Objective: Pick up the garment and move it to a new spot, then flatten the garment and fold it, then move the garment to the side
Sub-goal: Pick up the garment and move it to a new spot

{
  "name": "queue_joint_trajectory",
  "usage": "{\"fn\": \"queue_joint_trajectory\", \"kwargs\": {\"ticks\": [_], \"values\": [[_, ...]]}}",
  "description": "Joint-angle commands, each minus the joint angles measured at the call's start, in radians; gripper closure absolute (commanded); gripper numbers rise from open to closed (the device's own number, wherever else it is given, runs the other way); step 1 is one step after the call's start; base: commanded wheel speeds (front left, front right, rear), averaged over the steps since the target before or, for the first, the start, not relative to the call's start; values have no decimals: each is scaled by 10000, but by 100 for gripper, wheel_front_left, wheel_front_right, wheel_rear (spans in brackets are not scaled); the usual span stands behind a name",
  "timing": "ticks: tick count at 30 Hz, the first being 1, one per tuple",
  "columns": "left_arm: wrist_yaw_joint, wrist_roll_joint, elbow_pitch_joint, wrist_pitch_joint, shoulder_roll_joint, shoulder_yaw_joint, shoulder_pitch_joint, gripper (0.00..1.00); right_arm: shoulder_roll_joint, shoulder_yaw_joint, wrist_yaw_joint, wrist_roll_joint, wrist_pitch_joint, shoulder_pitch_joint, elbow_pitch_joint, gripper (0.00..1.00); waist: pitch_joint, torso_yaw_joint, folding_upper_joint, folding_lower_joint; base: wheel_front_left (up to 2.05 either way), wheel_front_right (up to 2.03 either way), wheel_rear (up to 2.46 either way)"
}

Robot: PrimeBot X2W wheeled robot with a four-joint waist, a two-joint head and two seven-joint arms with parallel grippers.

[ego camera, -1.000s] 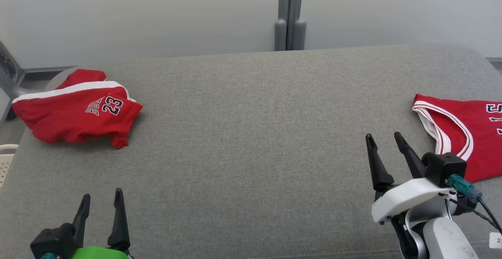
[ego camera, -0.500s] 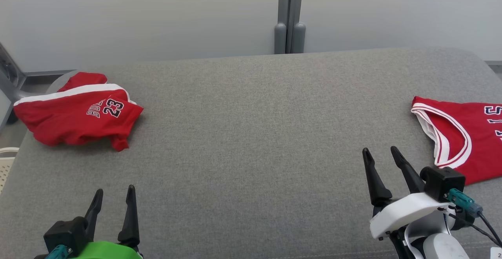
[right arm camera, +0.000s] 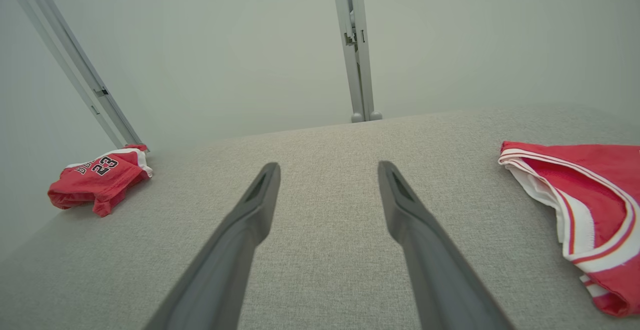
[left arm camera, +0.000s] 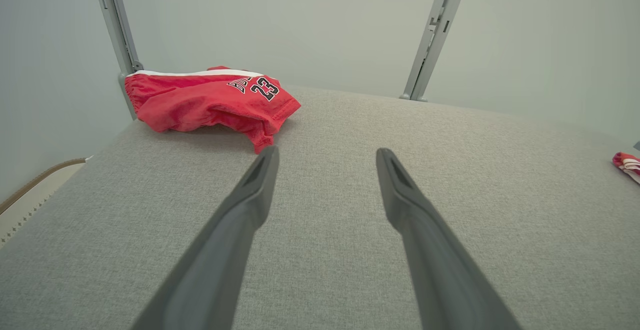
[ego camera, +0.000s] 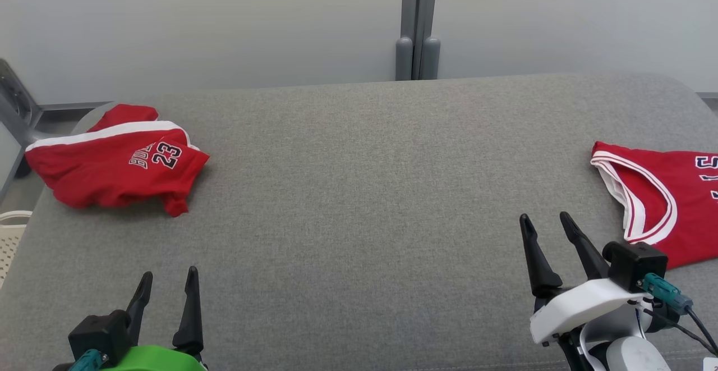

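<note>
Since a second ago the left hand (ego camera: 169, 273) has slid inward and slightly up along the head view's bottom edge; the right hand (ego camera: 544, 216) has drawn back a little.

Both hands are released, fingers spread with nothing between them, above the bare grey fabric-covered desk (ego camera: 359, 191). The crumpled red fabric shorts (ego camera: 112, 174), with a white waistband and a printed 23, lie at the desk's far left corner, well apart from the left hand. The red fabric jersey (ego camera: 667, 202), trimmed in white and red, lies flat at the right edge, near the right hand but not touching it.
</note>
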Motion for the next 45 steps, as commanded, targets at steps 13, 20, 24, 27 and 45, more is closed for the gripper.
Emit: {"fn": "queue_joint_trajectory", "kwargs": {"ticks": [13, 20, 24, 27, 45], "values": [[-7, 78, 64, -1, 38, 6, -280, 0, -11, -8, -14, 173, -71, 138, -175, 0, 18, 904, 0, 1, 0, 0, 0], [97, 149, -123, 32, 125, 49, -294, 0, -13, 42, -14, 273, -135, 116, -180, 0, 88, 2461, 0, 1, 0, 0, 0], [141, 163, -226, 49, 179, 68, -273, 0, -14, 61, -14, 375, -207, 56, -162, 0, 115, 3392, 0, 1, 0, 0, 0], [188, 188, -331, 57, 211, 67, -237, 0, -12, 49, -14, 438, -266, -6, -135, 0, 132, 4067, 0, 1, 0, 0, 0], [543, 224, -1139, -198, 248, 711, 450, 0, -26, 730, -11, 497, -373, -1097, 479, 0, 507, 4911, 0, 1, 0, 0, 0]]}}
